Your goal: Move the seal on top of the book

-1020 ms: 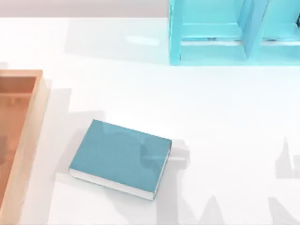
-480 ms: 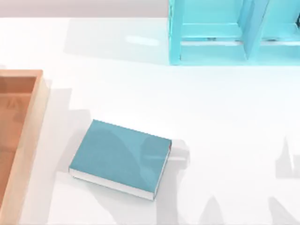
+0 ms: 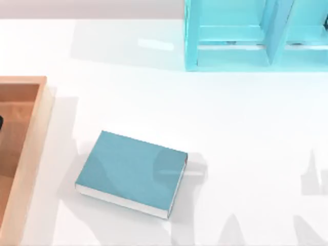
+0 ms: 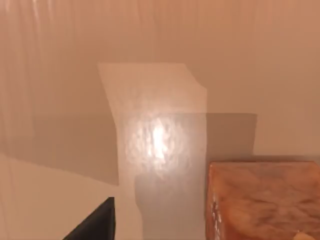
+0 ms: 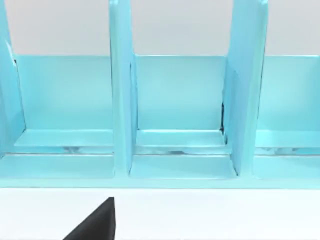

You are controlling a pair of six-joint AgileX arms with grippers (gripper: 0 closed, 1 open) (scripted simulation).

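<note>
From the top view I see the book (image 3: 130,171) with a plain teal-blue cover and a white band of page edges along its near side. The table (image 3: 246,133) is glossy white with pale grey shadows. The shelf unit (image 3: 230,38) is light turquoise blue throughout, dividers included. The tray (image 3: 31,148) on the left is warm orange-brown. In my left wrist view, the seal (image 4: 262,200) is mottled orange-brown, marbled with lighter veins, against a tan surface.

The book (image 3: 131,172) lies flat at lower centre-left of the white desk (image 3: 241,143) (cover up), a wooden tray (image 3: 32,148) at left edge, light-blue shelf unit (image 3: 256,36) upper right.
</note>
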